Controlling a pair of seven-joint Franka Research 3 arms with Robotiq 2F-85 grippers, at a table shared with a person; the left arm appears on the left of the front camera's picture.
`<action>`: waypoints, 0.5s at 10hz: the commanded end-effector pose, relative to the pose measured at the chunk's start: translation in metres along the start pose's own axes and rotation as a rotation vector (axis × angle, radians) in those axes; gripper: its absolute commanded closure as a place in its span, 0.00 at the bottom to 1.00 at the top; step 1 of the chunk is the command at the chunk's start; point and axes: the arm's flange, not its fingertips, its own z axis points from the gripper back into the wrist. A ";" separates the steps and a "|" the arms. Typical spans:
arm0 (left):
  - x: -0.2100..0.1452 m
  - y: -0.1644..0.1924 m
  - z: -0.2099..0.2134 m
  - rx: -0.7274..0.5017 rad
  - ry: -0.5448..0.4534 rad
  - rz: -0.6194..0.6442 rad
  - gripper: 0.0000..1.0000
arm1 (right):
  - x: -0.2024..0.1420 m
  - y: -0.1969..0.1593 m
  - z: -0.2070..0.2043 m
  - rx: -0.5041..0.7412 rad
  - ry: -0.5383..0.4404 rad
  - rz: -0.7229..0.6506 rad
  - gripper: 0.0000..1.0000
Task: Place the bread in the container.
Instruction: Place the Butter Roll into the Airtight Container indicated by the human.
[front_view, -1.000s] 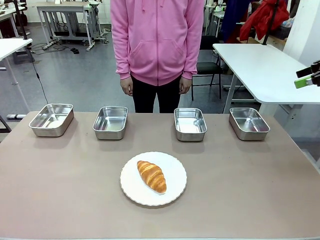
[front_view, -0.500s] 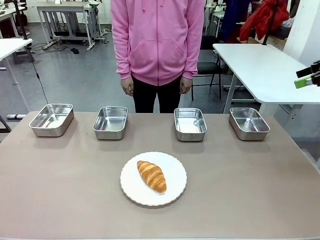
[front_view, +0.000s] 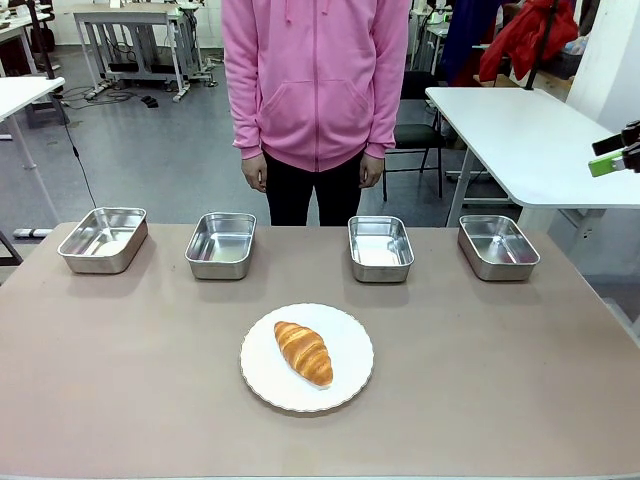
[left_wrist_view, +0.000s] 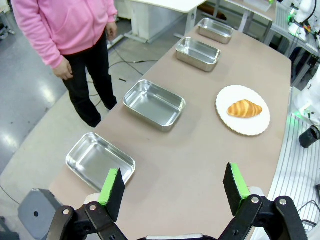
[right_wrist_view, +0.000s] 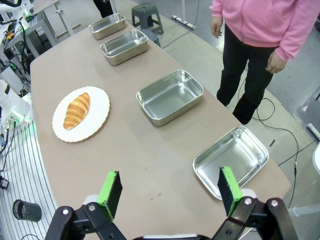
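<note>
Probably light, soft, flaky bread, so pinch gently across the fat middle, not the ends. Left gripper and right gripper both gaping, empty

In the front view the person in the pink hoodie is cut off by the top edge from the shoulders up, and the legs are hidden behind the far edge of the table. At that view's right edge the right gripper shows as what seems to be one green pad and a bit of black. In the wrist views a green pad hides the near corner of the left-end steel pan and of the right-end steel pan.
</note>
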 end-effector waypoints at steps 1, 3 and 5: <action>0.000 -0.001 0.001 0.000 -0.003 -0.001 0.00 | 0.002 0.001 0.000 0.002 -0.005 0.005 0.00; 0.000 -0.001 0.001 0.000 -0.003 -0.001 0.00 | 0.002 0.001 0.000 0.002 -0.005 0.005 0.00; 0.000 -0.001 0.001 0.000 -0.003 -0.001 0.00 | 0.002 0.001 0.000 0.002 -0.005 0.005 0.00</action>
